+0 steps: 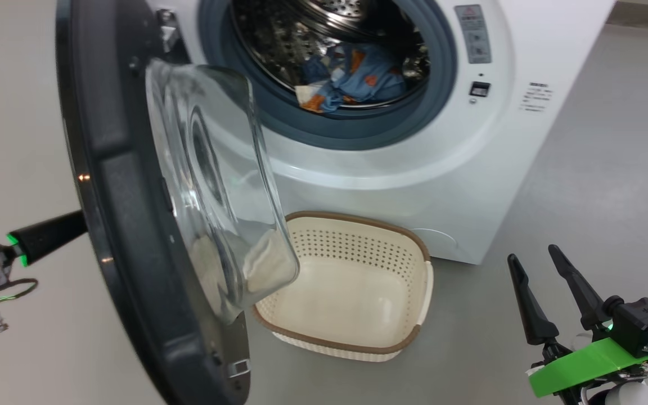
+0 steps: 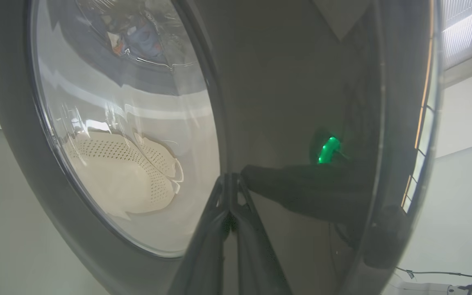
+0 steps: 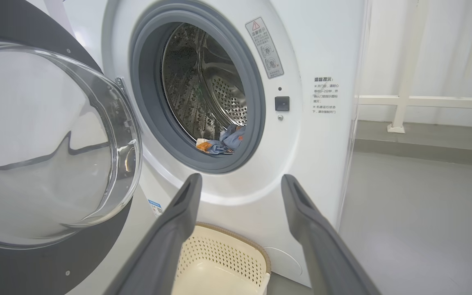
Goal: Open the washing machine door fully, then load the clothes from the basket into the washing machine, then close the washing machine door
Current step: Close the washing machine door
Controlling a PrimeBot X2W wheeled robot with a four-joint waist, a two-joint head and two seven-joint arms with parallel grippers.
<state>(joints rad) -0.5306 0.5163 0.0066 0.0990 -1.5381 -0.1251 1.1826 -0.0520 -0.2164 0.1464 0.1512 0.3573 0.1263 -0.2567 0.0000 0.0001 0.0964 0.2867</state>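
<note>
The washing machine (image 1: 470,169) stands with its door (image 1: 110,169) swung out to the left, the glass bowl facing the drum. The clothes (image 1: 352,81), light blue with orange print, lie at the drum's front lip, also seen in the right wrist view (image 3: 223,143). On the floor below the opening sits the basket (image 1: 414,247) with nothing in it. My left gripper (image 2: 230,178) is shut, its tips against the door's glossy outer face (image 2: 301,82); its dark finger (image 1: 48,236) reaches behind the door's edge. My right gripper (image 1: 532,254) hangs open at the lower right, holding nothing, pointing at the machine (image 3: 322,49).
Grey floor (image 1: 611,169) stretches free to the right of the machine. A white rail and post (image 3: 400,102) stand before a pale curtain beyond the machine's right side. Loose cables (image 2: 445,274) lie low behind the door.
</note>
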